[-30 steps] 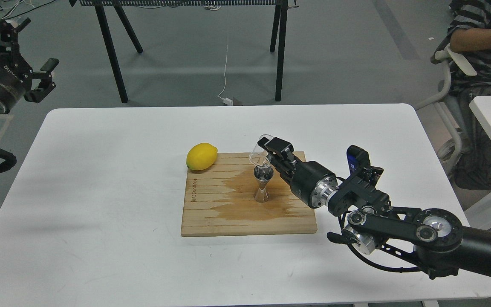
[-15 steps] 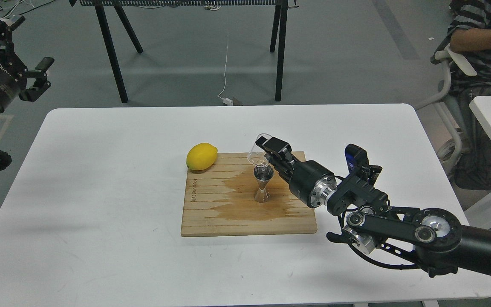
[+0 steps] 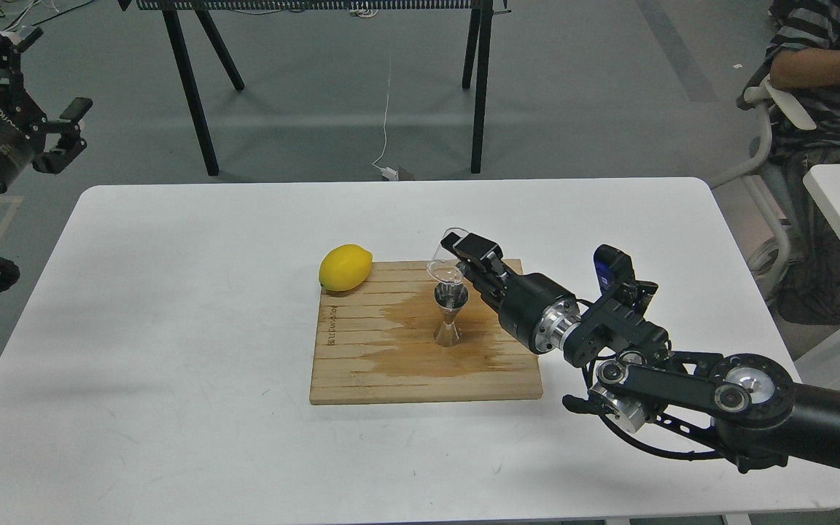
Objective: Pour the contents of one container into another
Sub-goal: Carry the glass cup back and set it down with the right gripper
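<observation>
A small clear glass cup (image 3: 445, 260) is tipped to the left, its lip just above the mouth of the steel hourglass jigger (image 3: 450, 316). My right gripper (image 3: 464, 264) is shut on the cup, reaching in from the lower right. The jigger stands upright on a wooden board (image 3: 362, 364) that has a dark wet patch around it. My left gripper (image 3: 63, 138) hangs open off the table's far left corner, holding nothing.
A yellow lemon (image 3: 345, 267) rests on the board's back left corner. The white table (image 3: 172, 306) carries the board. Black trestle legs (image 3: 194, 95) stand behind the table. A seated person (image 3: 828, 73) is at the far right.
The right gripper with the cup stayed nearly in place, keeping the cup tilted over the jigger. The left gripper barely moved.
</observation>
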{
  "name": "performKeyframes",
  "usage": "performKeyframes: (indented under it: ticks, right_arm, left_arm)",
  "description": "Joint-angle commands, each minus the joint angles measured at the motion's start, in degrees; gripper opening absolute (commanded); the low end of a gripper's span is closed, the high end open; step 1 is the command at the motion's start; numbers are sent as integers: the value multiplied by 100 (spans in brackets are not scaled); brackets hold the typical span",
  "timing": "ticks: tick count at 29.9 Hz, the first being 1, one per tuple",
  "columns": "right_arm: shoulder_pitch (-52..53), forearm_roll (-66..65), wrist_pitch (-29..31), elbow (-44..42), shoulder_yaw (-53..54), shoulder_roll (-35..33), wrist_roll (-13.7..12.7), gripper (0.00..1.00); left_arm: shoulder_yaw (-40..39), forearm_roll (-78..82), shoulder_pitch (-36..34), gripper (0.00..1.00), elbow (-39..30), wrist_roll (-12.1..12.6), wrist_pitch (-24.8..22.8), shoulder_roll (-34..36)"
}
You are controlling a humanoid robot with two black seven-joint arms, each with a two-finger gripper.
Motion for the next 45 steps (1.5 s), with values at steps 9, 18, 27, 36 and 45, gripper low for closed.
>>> performKeyframes:
  ticks: [9, 18, 27, 36, 45]
  right_arm:
    - [-648, 2171, 255, 0, 2086, -12, -76, 17]
    - [-1615, 4044, 230, -71, 4459, 260, -85, 17]
    - [-2609, 4661, -25, -457, 6394, 1033, -85, 17]
    - [-2820, 5196, 325, -1397, 7213, 1482, -85, 19]
    - [-3013, 5443, 1906, -2188, 7178, 1614, -138, 19]
  left_arm:
    - [0, 1, -7, 99, -1, 5, 6, 0]
    - [-8, 1, -16, 99, -1, 5, 15, -9]
    - [0, 1, -51, 99, -10, 5, 77, 0]
    - [0, 1, -130, 99, -10, 22, 59, 53]
    - [0, -8, -130, 99, -10, 13, 68, 61]
